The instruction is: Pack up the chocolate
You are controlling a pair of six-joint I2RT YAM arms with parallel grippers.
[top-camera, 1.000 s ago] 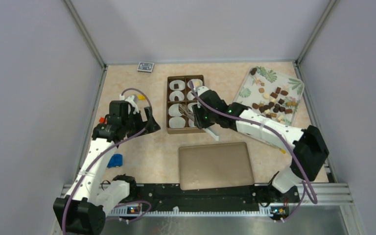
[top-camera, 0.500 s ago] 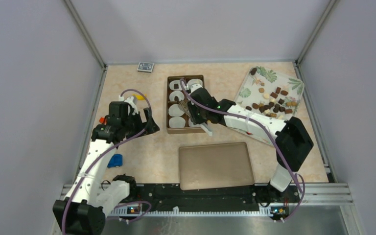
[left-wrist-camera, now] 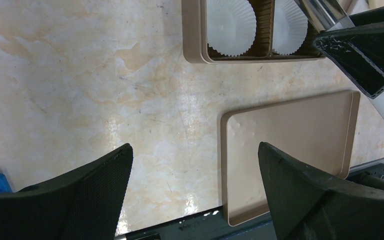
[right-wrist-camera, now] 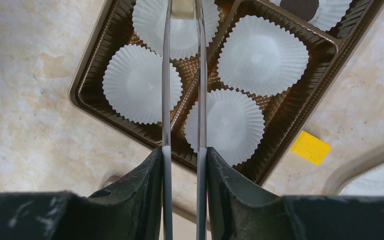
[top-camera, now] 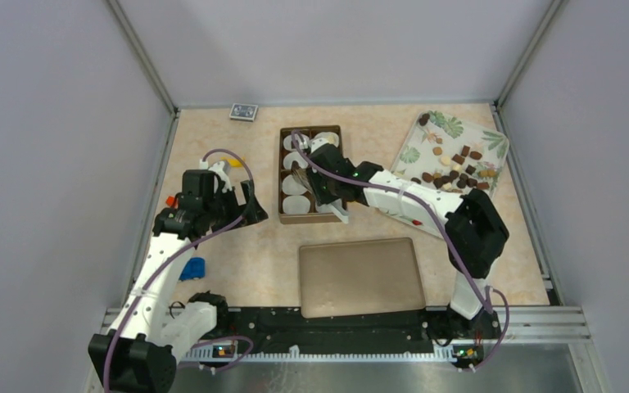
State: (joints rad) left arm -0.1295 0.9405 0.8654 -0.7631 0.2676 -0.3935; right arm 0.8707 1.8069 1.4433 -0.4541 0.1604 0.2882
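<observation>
Most of the chocolates (top-camera: 457, 169) lie loose on the leaf-printed tray (top-camera: 444, 124) at the far right of the tabletop (top-camera: 237, 246), a scatter of dark, brown and cream bits well apart from the box (top-camera: 282, 176) they are meant for. One of them looks to be on its way. In the right wrist view a tan piece (right-wrist-camera: 183, 6) sits pinched between the two thin blades of the right end effector (top-camera: 300, 175), which is clenched narrowly on it above the white paper cups (right-wrist-camera: 142, 82) in the middle of the box. Only the edge of the piece shows at the top of that view, so I take it for a chocolate rather than swear to it. Some far cups already hold dark pieces, and another a pale one. The nearer cups that I can see are bare, though the arm and its cable hide part of the box from above. The left end effector (left-wrist-camera: 195, 147) hangs spread wide and holding nothing over bare tabletop to the left of the box. The lid (top-camera: 360, 277) lies flat near the front edge, apart from the box. By my reckoning the job is partly done: the nearer cups still need filling, the tray is nearly full, and the lid has not been put on.
</observation>
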